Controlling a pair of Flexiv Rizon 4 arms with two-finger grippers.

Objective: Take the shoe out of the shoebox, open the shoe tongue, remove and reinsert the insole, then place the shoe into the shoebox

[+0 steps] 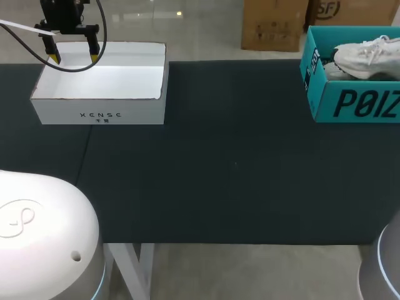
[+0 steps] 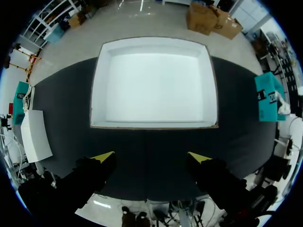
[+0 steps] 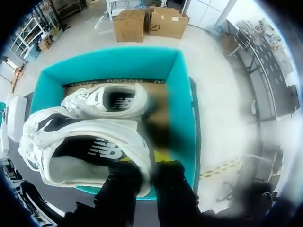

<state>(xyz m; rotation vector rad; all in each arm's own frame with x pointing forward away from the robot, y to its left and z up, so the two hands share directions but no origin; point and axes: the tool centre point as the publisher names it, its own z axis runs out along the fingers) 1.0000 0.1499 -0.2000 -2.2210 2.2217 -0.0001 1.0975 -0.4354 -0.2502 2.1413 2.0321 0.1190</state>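
Shoe (image 3: 94, 130) is rising out of the teal shoebox (image 3: 184, 94), at the end nearest the right claw (image 3: 147, 177), long axis crosswise to the fingers. A second shoe (image 3: 104, 101) lies behind it. The right claw appears clamped on the shoe's side wall, so the lift is the right arm's. Left claw (image 1: 70, 55) is spread, empty, well apart from the shoebox.

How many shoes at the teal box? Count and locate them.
2. Near shoe at the right hand; far shoe beyond it, in the teal box.

Left tool (image 2: 151, 157) spread wide; right tool (image 3: 144, 166) pinching shoe (image 3: 75, 126) rim.
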